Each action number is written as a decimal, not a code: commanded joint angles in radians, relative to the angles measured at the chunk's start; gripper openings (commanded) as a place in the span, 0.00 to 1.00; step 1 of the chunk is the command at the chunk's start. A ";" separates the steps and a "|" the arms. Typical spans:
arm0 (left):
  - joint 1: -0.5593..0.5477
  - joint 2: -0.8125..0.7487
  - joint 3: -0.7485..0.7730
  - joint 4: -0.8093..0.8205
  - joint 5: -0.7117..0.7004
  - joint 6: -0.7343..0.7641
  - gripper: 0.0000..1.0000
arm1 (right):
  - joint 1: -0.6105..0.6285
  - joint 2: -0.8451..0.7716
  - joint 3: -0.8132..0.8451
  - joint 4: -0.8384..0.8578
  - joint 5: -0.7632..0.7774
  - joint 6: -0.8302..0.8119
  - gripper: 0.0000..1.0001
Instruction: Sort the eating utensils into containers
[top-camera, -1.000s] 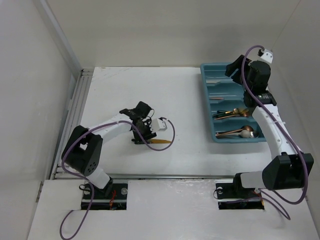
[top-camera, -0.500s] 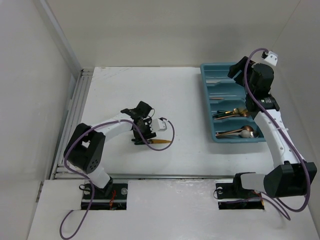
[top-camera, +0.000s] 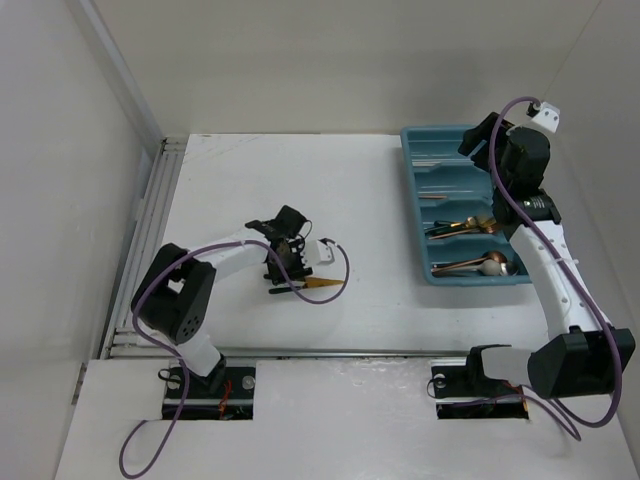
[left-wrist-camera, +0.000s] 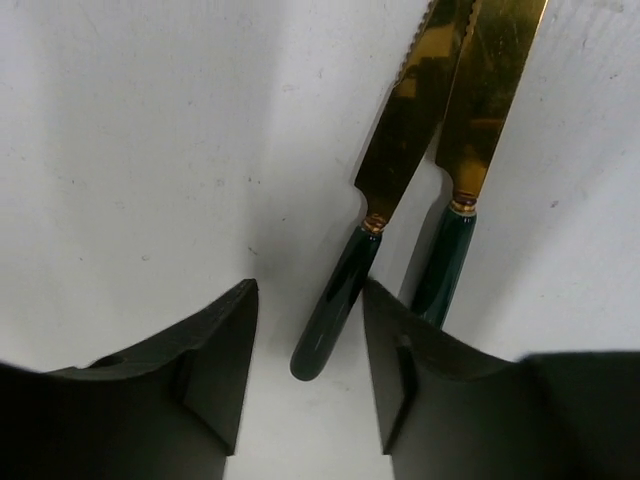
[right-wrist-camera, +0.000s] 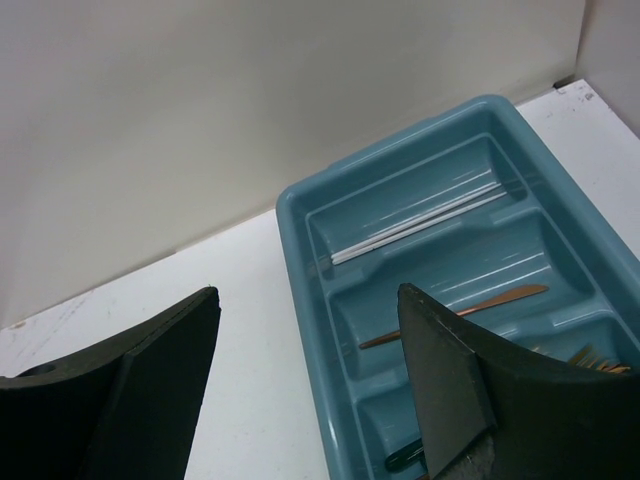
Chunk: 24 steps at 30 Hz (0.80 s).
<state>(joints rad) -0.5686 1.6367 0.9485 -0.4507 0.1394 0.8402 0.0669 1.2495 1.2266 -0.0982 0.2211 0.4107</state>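
Left fingers (top-camera: 282, 266) (left-wrist-camera: 215, 370): down at the bench (top-camera: 380, 190), left of centre and closer to its near edge than to the far wall. They are spread apart. In the wrist view they straddle the dark green handle end of one knife (left-wrist-camera: 345, 290). We see a plain gap on the left finger's side. On the right side the handle lies just beside the pad, and we cannot tell whether it touches. No pinch.

A second knife (left-wrist-camera: 480, 110) lies just right of the first, gold blades almost parallel and very close. Its handle runs in under the right-hand finger, outside the gap.

Tray (top-camera: 412, 205) (right-wrist-camera: 296, 225): far right corner of the bench, right wall close to the side wall. White bench surface stretches between its left wall and the knives.

Right fingers (top-camera: 478, 138) (right-wrist-camera: 150, 390): above the tray's far end, spread wide, nothing between them.

Slots, far to near:
- thin silver sticks (right-wrist-camera: 415, 225)
- a single copper utensil (right-wrist-camera: 460, 308)
- gold forks (top-camera: 465, 226)
- spoons (top-camera: 482, 264)

A metal rail (top-camera: 150, 230) runs along the bench's left edge, well apart from the left fingers.
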 joint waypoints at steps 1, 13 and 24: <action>-0.024 0.077 -0.024 0.010 -0.020 0.026 0.40 | 0.007 -0.028 -0.009 0.020 0.018 -0.018 0.77; 0.096 0.117 0.234 0.023 0.054 -0.265 0.00 | 0.060 0.069 0.161 -0.102 -0.139 -0.237 0.79; 0.207 0.199 0.854 0.064 0.646 -0.812 0.00 | 0.149 0.189 0.162 -0.019 -0.658 -0.409 0.86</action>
<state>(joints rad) -0.3454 1.8656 1.7462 -0.4477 0.5499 0.2474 0.1936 1.5047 1.4239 -0.2527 -0.2382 0.0364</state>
